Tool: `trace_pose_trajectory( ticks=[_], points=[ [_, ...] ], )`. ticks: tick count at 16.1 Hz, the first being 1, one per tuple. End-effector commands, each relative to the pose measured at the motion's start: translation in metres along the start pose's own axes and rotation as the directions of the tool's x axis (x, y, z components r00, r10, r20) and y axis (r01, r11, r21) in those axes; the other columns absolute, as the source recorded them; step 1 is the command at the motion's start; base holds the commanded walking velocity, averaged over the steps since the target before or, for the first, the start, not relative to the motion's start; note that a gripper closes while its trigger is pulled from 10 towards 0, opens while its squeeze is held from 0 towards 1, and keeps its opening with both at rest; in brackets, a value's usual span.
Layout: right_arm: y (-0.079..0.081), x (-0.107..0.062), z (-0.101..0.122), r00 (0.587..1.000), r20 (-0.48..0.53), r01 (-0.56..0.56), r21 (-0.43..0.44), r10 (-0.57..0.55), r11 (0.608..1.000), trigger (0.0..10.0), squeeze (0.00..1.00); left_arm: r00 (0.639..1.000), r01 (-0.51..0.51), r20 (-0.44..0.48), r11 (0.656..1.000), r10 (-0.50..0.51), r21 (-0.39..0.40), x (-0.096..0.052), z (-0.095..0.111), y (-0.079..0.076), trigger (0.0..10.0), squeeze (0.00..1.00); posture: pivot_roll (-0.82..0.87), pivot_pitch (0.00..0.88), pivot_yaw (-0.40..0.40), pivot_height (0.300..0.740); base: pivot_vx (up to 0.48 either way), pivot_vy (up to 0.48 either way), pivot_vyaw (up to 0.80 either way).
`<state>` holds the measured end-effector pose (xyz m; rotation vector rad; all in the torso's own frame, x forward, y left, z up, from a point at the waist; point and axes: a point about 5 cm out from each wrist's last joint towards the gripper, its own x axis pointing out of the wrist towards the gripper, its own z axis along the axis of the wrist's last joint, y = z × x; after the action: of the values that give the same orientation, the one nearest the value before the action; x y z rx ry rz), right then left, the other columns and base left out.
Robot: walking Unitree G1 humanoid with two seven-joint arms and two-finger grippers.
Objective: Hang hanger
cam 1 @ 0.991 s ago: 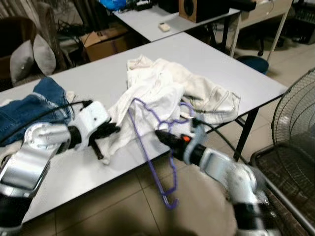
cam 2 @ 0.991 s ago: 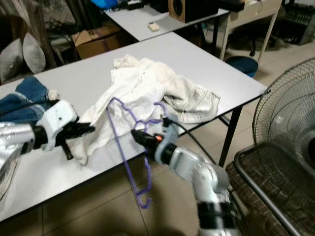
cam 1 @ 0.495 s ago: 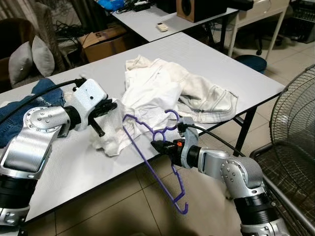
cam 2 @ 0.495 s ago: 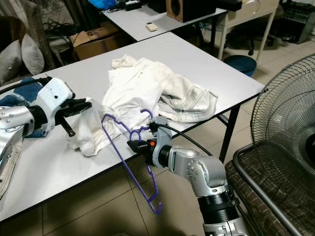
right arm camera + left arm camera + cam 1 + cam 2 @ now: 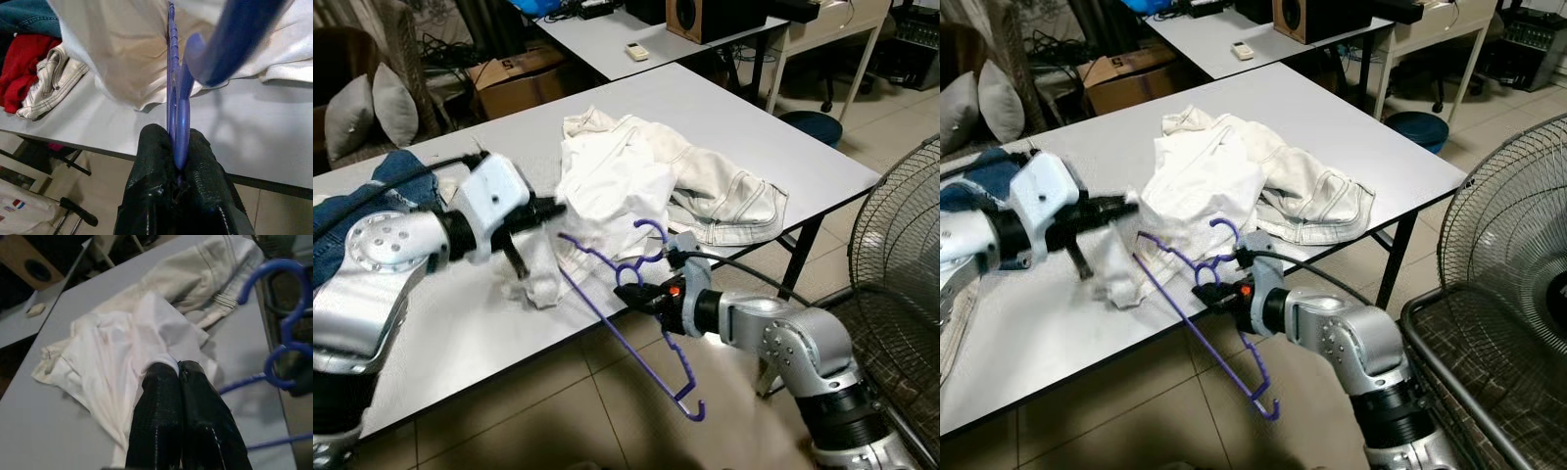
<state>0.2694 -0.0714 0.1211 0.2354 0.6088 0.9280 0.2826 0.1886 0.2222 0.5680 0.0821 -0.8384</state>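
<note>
The hanger (image 5: 636, 304) sits pinched at its neck in my right pincer (image 5: 646, 297), fingers closed tight on the purple wire. Since half a second ago it has tipped flatter: one shoulder reaches ahead of my pincer over the table (image 5: 773, 137) edge, toward the shirt (image 5: 607, 186), the other shoulder trails below and behind me, off the table. My left pincer (image 5: 551, 209) has pushed forward, fingers closed on a fold of the shirt, and lifts that edge just beyond the hanger's near tip. I judge the shoulder is now lined up to slide into the cloth; hanging comes after. Jeans (image 5: 372, 201) lie well off behind my left pincer.
</note>
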Motion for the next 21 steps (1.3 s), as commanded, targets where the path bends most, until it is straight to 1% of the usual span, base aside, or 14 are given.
trace_pose_trajectory(
  ticks=[1,4,7,8,9,10,11,12,13,14,15,18,20,21],
  points=[
    [0.002,0.004,-0.002,1.0,-0.03,-0.005,-0.009,0.005,1.0,10.0,0.0,0.999,0.032,0.004,0.999,-0.032,0.018,-0.005,0.005,-0.002,0.0,0.0,-0.09,0.0,0.122,0.74,0.0,0.0,0.0],
    [-0.007,0.001,0.004,0.998,0.033,0.057,0.055,-0.058,0.997,10.0,0.0,0.993,0.052,-0.105,0.998,-0.049,0.023,-0.015,-0.007,-0.004,0.0,0.0,-0.08,0.0,0.115,0.74,0.0,0.0,0.0],
    [-0.014,0.002,0.02,0.979,0.179,0.053,0.235,-0.097,0.971,10.0,0.0,0.977,0.085,-0.197,0.996,-0.082,0.003,-0.018,-0.021,-0.007,0.0,0.0,-0.08,0.0,0.128,0.74,0.0,0.0,0.0],
    [-0.01,0.012,0.03,0.959,0.27,-0.022,0.361,-0.082,0.932,10.0,0.0,0.965,0.124,-0.229,0.992,-0.125,-0.019,-0.014,-0.028,-0.013,0.0,0.0,-0.07,0.0,0.149,0.74,0.0,0.0,0.0],
    [-0.008,0.017,0.033,0.952,0.298,-0.052,0.398,-0.075,0.916,10.0,0.0,0.963,0.135,-0.232,0.99,-0.138,-0.026,-0.011,-0.03,-0.015,0.0,0.0,-0.07,0.0,0.149,0.74,0.0,0.0,0.0],
    [-0.006,0.02,0.035,0.948,0.311,-0.068,0.417,-0.072,0.907,10.0,0.0,0.962,0.141,-0.232,0.99,-0.144,-0.031,-0.01,-0.031,-0.016,0.0,0.0,-0.07,0.0,0.149,0.74,0.0,0.0,0.0],
    [-0.001,0.041,0.047,0.922,0.375,-0.102,0.483,-0.1,0.869,10.0,0.0,0.949,0.237,-0.189,0.966,-0.252,-0.099,-0.005,-0.025,-0.027,0.0,0.0,-0.06,0.0,0.174,0.74,0.0,0.0,0.0],
    [0.003,0.05,0.052,0.913,0.396,-0.122,0.503,-0.103,0.856,10.0,0.0,0.937,0.283,-0.174,0.951,-0.303,-0.127,-0.005,-0.023,-0.032,0.0,0.0,-0.04,0.0,0.189,0.74,0.0,0.0,0.0],
    [0.003,0.05,0.052,0.913,0.396,-0.122,0.503,-0.103,0.856,10.0,0.0,0.937,0.283,-0.174,0.951,-0.303,-0.127,-0.005,-0.023,-0.032,0.0,0.0,-0.04,0.0,0.189,0.74,0.0,0.0,0.0],
    [0.012,0.066,0.063,0.901,0.424,-0.157,0.524,-0.095,0.837,10.0,0.0,0.906,0.362,-0.166,0.916,-0.389,-0.172,-0.007,-0.023,-0.041,0.0,0.0,-0.03,0.0,0.202,0.74,0.0,0.0,0.0],
    [0.015,0.072,0.066,0.896,0.431,-0.161,0.532,-0.102,0.831,10.0,0.0,0.895,0.385,-0.162,0.903,-0.416,-0.19,-0.008,-0.022,-0.044,0.0,0.0,-0.02,0.0,0.204,0.74,0.0,0.0,0.0],
    [0.022,0.088,0.075,0.873,0.464,-0.192,0.609,-0.149,0.77,10.0,0.0,0.866,0.457,-0.09,0.852,-0.491,-0.254,-0.011,-0.013,-0.052,0.0,0.0,0.0,0.0,0.214,0.74,0.0,0.0,0.0],
    [0.027,0.096,0.079,0.859,0.484,-0.236,0.661,-0.165,0.712,10.0,0.0,0.853,0.485,-0.052,0.826,-0.519,-0.288,-0.01,-0.008,-0.056,0.0,0.0,0.02,0.0,0.224,0.74,0.0,0.0,0.0],
    [0.03,0.099,0.081,0.855,0.492,-0.255,0.677,-0.166,0.691,10.0,0.0,0.846,0.491,-0.062,0.819,-0.53,-0.295,-0.01,-0.01,-0.057,0.0,0.0,0.02,0.0,0.228,0.74,0.0,0.0,0.0]
  ],
)
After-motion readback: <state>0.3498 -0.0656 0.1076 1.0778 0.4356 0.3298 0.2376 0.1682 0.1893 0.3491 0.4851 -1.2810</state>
